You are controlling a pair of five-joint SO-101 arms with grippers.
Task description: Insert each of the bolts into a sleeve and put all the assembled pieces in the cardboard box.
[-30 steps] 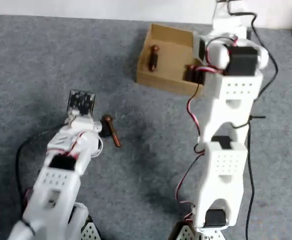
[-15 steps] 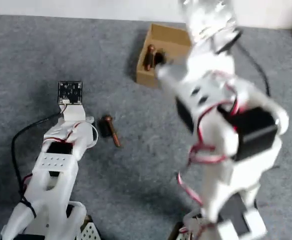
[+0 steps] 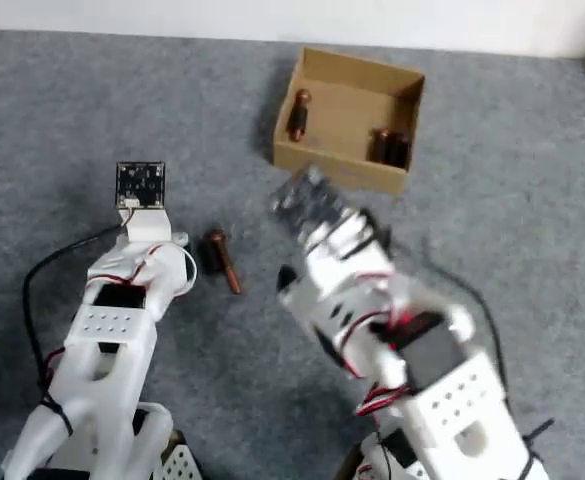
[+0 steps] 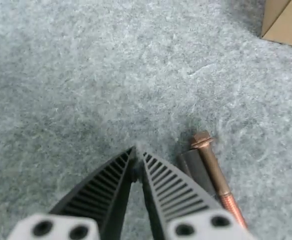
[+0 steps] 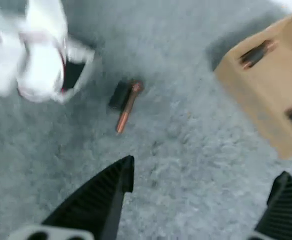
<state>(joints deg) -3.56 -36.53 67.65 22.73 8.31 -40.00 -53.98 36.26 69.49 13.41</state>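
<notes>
Copper-coloured, the hex-headed threaded bolt (image 4: 215,175) lies on our grey carpeted worktop (image 3: 532,200), touching the short dark cylindrical sleeve (image 4: 193,170) but not inside it. Joined pieces (image 3: 298,113) already sit in the open brown cardboard box (image 3: 337,165). We judge that mating this pair is the step in hand. Our left arm's (image 3: 122,310) jaws are pressed together just beside the sleeve; our right arm's (image 3: 392,330) jaws gape wide, holding nothing. Next, each must take one part and align them. We find no legible writing.

Grey carpet (image 3: 62,110), short nap, covers whole work surface; white strip (image 3: 172,15) runs along carpet's far edge; lighting even.
</notes>
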